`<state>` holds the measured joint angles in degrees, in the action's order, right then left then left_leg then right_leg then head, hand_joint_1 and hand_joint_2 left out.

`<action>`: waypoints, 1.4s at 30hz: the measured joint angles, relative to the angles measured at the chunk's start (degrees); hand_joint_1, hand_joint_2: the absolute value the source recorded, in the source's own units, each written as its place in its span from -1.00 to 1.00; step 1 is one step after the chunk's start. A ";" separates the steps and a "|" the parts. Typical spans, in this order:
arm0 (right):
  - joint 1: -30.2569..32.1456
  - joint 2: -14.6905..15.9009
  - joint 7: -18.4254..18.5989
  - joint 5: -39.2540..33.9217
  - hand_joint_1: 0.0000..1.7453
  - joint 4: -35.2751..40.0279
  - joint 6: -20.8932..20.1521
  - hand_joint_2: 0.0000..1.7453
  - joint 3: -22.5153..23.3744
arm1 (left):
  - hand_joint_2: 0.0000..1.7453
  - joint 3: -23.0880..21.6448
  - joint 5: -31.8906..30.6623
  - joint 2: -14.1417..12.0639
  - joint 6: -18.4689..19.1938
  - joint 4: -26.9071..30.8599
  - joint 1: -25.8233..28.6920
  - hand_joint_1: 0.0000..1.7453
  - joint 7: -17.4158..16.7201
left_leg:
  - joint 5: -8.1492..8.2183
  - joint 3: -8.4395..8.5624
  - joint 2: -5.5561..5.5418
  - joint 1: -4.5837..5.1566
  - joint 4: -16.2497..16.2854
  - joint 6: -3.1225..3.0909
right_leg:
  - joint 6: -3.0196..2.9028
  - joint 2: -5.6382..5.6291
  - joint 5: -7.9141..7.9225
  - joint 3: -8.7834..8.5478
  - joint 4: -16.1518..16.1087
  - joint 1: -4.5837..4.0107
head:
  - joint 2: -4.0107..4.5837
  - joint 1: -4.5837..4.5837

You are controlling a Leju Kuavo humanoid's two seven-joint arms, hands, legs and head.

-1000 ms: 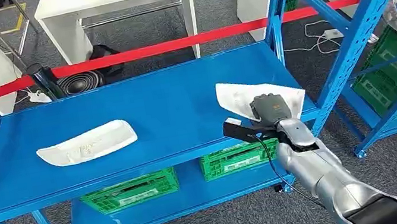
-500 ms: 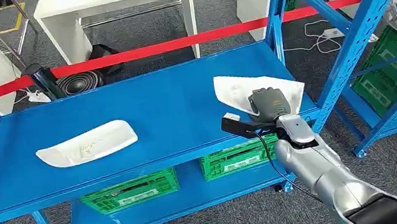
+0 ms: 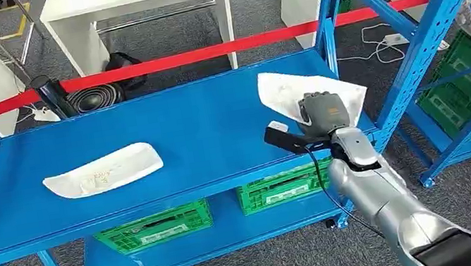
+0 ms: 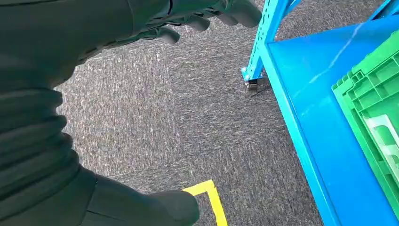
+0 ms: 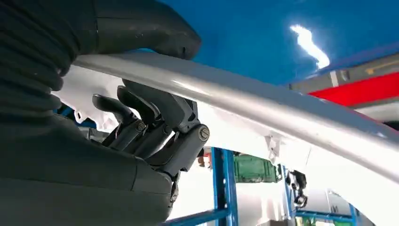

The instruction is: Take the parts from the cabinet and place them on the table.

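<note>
your right hand (image 3: pixel 323 113) grips the white part (image 3: pixel 298 96) by its near edge, thumb over, fingers under, and has lifted it off the blue shelf (image 3: pixel 202 120). carry it to the table next; a second part (image 3: pixel 103 171) waits further left on that shelf.

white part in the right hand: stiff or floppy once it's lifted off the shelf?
Probably stiff: the white part keeps its curved shell shape with the right hand gripping one edge, and in the wrist view its rim runs straight. Likely light, thin-walled. Its glossy surface may slip in the hand.
</note>
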<state>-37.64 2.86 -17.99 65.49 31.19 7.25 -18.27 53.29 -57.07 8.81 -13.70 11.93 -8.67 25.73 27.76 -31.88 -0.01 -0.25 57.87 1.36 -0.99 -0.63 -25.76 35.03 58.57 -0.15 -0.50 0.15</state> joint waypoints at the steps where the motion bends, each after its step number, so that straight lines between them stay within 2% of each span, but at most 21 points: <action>1: -0.13 0.00 -0.11 -0.33 1.00 0.27 0.09 1.00 0.26 | 1.00 0.00 0.02 0.00 0.00 0.00 -0.07 -1.00 -0.22 | 0.00 0.00 0.00 0.00 0.00 0.00 | 0.00 0.00 0.00 0.00 0.00 0.00 | 0.00 0.00; 12: -3.33 0.02 -2.95 -2.36 1.00 4.09 0.18 1.00 3.67 | 1.00 0.02 1.03 0.39 -1.80 0.00 -0.46 -1.00 -3.00 | 0.01 -0.02 0.00 0.01 0.00 -0.01 | 0.01 0.00 0.00 -0.01 0.00 0.02 | 0.00 0.00; 15: -5.19 -0.37 -3.21 -2.27 1.00 5.62 0.37 1.00 3.74 | 1.00 0.04 1.29 0.48 -3.72 0.00 -0.72 -1.00 -5.86 | -0.60 0.33 -0.02 0.36 -0.89 -1.29 | 0.93 0.03 0.70 -0.36 -0.94 0.17 | 0.00 -0.07; 16: -5.56 -0.46 -3.24 -2.19 1.00 6.39 0.40 1.00 3.74 | 1.00 0.07 1.29 1.03 -4.00 -0.02 -0.84 -1.00 -6.67 | -1.52 1.15 0.31 -0.56 -2.29 -1.21 | 0.89 0.05 0.33 -0.31 -0.74 0.23 | 0.00 -0.11; 17: -6.20 -0.64 -3.37 -2.12 1.00 6.78 0.42 1.00 3.74 | 1.00 0.09 1.33 0.98 -4.20 0.00 -1.07 -1.00 -7.26 | -1.86 1.48 0.24 -0.56 -2.99 -1.43 | 1.14 0.11 -0.86 0.51 0.72 0.03 | 0.00 0.07; 20: -7.00 -1.42 -3.52 -1.69 1.00 7.37 0.35 1.00 3.72 | 1.00 0.26 1.51 1.18 -4.20 -0.02 -1.61 -1.00 -7.98 | -2.09 1.23 0.43 -0.88 -2.88 -1.45 | 2.06 0.15 -6.70 6.17 13.28 0.88 | 0.00 0.31; 21: -6.93 -1.55 -3.65 -1.66 1.00 7.59 0.51 1.00 3.72 | 1.00 0.33 1.57 1.20 -4.17 -0.02 -1.60 -1.00 -7.98 | -2.01 1.06 0.36 -1.09 -2.62 -1.30 | 2.46 0.18 -7.01 7.44 15.74 1.24 | 0.00 0.31; 23: -6.95 -2.14 -3.70 -1.25 1.00 8.51 0.77 1.00 3.67 | 1.00 0.39 1.81 1.38 -4.17 -0.02 -1.59 -1.00 -8.00 | -1.59 0.54 0.21 -1.72 -1.65 -0.52 | 3.19 0.33 -4.09 5.86 12.15 1.91 | 0.00 0.33; 25: -7.09 -3.06 -3.12 -0.79 1.00 10.26 0.94 1.00 3.48 | 1.00 0.39 1.86 1.53 -4.17 -0.02 -1.64 -1.00 -8.04 | -0.63 -0.09 0.12 -2.51 0.18 0.93 | 4.15 0.59 0.37 0.95 2.41 2.84 | 0.00 0.37; 26: -7.12 -3.48 -2.80 -0.55 1.00 10.98 0.99 1.00 3.17 | 1.00 0.42 1.86 1.29 -4.17 0.00 -1.73 -1.00 -8.07 | -0.28 -0.68 0.10 -2.48 0.81 1.59 | 4.20 0.10 -1.65 1.08 2.36 2.45 | 0.00 0.48; 27: -7.30 -4.33 -2.67 -0.29 1.00 11.92 0.90 1.00 2.56 | 1.00 0.42 1.86 1.20 -4.22 0.04 -1.93 -1.00 -8.11 | 0.07 -1.31 0.10 -2.14 1.91 2.18 | 2.82 -0.37 -1.08 1.25 2.45 2.35 | 0.00 0.85; 28: -7.03 -4.59 -2.47 -0.04 1.00 12.84 0.66 1.00 2.19 | 1.00 0.44 1.88 1.31 -4.33 0.07 -2.08 -1.00 -8.09 | -0.11 -1.38 0.10 -2.09 1.74 2.46 | 2.06 -0.31 -1.20 1.63 2.86 2.32 | 0.00 0.28; 31: -7.11 -5.75 -1.97 0.22 1.00 15.24 0.18 1.00 1.11 | 1.00 0.44 1.97 1.51 -4.44 -0.07 -2.06 -1.00 -8.15 | -0.37 -1.73 -0.04 -2.44 1.43 3.43 | 0.60 -0.28 -0.62 2.31 3.05 2.23 | 0.00 -0.07; 33: -7.17 -6.60 -2.03 0.30 1.00 16.54 0.11 1.00 0.44 | 1.00 0.46 2.08 1.49 -4.52 -0.04 -2.15 -1.00 -8.18 | 3.57 -3.52 0.04 -2.28 6.01 3.27 | -0.16 -0.22 -0.19 2.52 2.86 2.12 | 0.00 -0.39; 35: -7.14 -7.04 -2.52 0.02 1.00 17.40 0.09 1.00 -0.18 | 1.00 0.46 2.21 1.49 -4.66 -0.04 -2.27 -1.00 -8.15 | 8.40 -7.17 0.05 -1.86 15.48 3.12 | -0.77 -0.11 0.25 3.07 2.85 1.76 | 0.00 -0.90; 36: -7.01 -7.15 -3.06 -0.41 1.00 17.83 -0.02 1.00 -0.59 | 1.00 0.48 2.25 1.46 -4.74 -0.04 -2.24 -1.00 -8.18 | 9.56 -8.27 0.05 -1.72 18.74 2.87 | -0.97 -0.01 0.51 3.41 2.85 1.50 | 0.00 -0.92; 37: -6.89 -7.19 -3.26 -0.70 1.00 18.21 -0.09 1.00 -0.90 | 1.00 0.48 2.25 1.44 -4.81 -0.04 -2.23 -1.00 -8.22 | 9.24 -8.11 0.04 -1.54 19.04 2.56 | -1.03 -0.01 0.82 3.74 2.85 1.29 | 0.00 -0.92; 38: -6.83 -7.32 -3.65 -1.13 1.00 18.76 -0.28 1.00 -1.33 | 1.00 0.50 2.25 1.44 -4.87 -0.04 -2.26 -1.00 -8.22 | 7.98 -6.65 0.04 -1.30 16.86 2.13 | -1.05 -0.02 1.18 4.14 2.85 1.12 | 0.00 -0.94; 40: -6.86 -7.61 -4.54 -2.03 1.00 19.82 -0.70 1.00 -2.07 | 1.00 0.50 2.23 1.44 -5.03 -0.04 -2.36 -1.00 -8.26 | 4.22 -1.00 0.03 -0.83 7.47 1.10 | -0.86 -0.06 1.91 4.75 2.85 0.98 | 0.00 -0.94; 41: -6.92 -7.80 -4.92 -2.39 1.00 20.33 -0.83 1.00 -2.32 | 1.00 0.50 2.21 1.38 -5.05 -0.02 -2.51 -1.00 -8.28 | 4.00 1.75 0.04 -0.52 2.58 0.59 | -0.64 -0.03 2.28 4.84 2.86 1.02 | 0.00 -0.92; 42: -7.05 -7.93 -5.35 -2.53 1.00 20.72 -1.26 1.00 -2.62 | 1.00 0.50 2.10 1.46 -5.09 -0.04 -2.61 -1.00 -8.29 | 3.66 1.48 0.17 -0.16 2.04 0.75 | -0.16 -0.04 2.65 4.91 2.75 0.68 | 0.00 -0.83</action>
<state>-44.68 -5.07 -23.34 62.95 51.91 5.99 -20.89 53.79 -54.97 10.27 -18.79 11.89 -11.27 17.44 31.42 -30.40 0.15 -0.41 59.91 2.11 -1.15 -0.67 -23.11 39.94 61.32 0.54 -0.50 -0.68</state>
